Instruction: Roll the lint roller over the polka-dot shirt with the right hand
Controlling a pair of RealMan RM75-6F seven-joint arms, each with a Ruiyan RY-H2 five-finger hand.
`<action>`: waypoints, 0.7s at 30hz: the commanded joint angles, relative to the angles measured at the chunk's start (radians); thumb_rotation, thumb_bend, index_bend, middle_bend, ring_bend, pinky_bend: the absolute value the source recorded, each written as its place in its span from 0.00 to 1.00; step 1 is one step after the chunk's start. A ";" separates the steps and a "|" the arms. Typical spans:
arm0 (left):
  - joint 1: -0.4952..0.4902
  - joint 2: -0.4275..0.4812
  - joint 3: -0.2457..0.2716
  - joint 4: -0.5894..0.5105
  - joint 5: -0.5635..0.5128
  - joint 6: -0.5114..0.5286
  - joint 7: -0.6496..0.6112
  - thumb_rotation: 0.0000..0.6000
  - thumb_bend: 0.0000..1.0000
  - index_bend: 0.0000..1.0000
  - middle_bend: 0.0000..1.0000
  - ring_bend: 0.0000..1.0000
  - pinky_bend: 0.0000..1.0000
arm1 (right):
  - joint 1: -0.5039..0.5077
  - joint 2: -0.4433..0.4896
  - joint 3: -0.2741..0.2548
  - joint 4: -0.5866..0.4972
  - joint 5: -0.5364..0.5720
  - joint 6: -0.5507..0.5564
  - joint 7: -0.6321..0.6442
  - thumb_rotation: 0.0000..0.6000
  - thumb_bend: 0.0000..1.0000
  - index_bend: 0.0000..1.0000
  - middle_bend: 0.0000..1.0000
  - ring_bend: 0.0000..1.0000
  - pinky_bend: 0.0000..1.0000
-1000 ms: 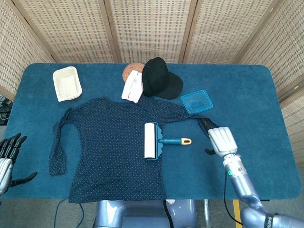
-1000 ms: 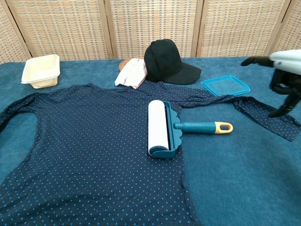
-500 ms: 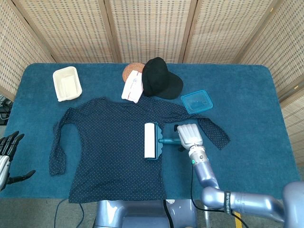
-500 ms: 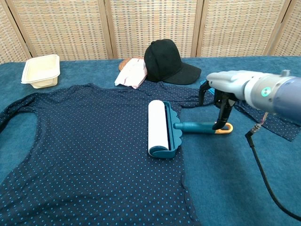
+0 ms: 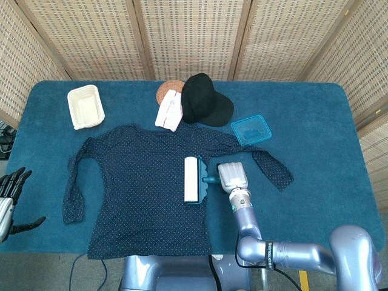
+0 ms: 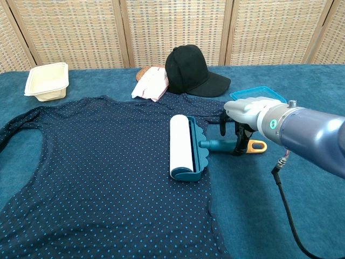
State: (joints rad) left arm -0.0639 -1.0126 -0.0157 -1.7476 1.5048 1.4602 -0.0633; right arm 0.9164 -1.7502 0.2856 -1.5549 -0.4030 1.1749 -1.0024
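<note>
Tabletop: right hand (image 6: 242, 116) hides lint roller (image 6: 183, 145) handle.

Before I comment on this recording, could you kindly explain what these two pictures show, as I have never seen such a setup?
This is a two-armed robot with human-like hands, steered remotely, at a table with a blue cover. One picture looks down from its head, the other looks forward from its chest.

On the table lies a dark polka-dot shirt, spread flat. A lint roller lies on its edge, the handle pointing off the shirt. Behind are a cream container, a black cap, a folded white cloth and a blue lid.

The right hand is over the roller's handle, fingers pointing down either side of it; whether it grips yet is unclear. The left hand is open at the table's edge, holding nothing.
</note>
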 commanded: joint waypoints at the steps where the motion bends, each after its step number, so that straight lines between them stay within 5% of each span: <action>1: 0.000 -0.001 0.000 0.000 -0.001 0.002 0.002 1.00 0.00 0.00 0.00 0.00 0.00 | 0.008 -0.012 -0.005 0.017 0.004 -0.001 0.000 1.00 0.41 0.39 1.00 1.00 1.00; 21: -0.003 -0.009 -0.005 0.006 -0.014 -0.001 0.017 1.00 0.00 0.00 0.00 0.00 0.00 | 0.052 -0.109 -0.014 0.130 -0.016 -0.012 0.009 1.00 0.45 0.44 1.00 1.00 1.00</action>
State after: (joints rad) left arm -0.0669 -1.0208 -0.0207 -1.7415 1.4912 1.4595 -0.0471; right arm 0.9664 -1.8555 0.2716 -1.4283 -0.4203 1.1629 -0.9909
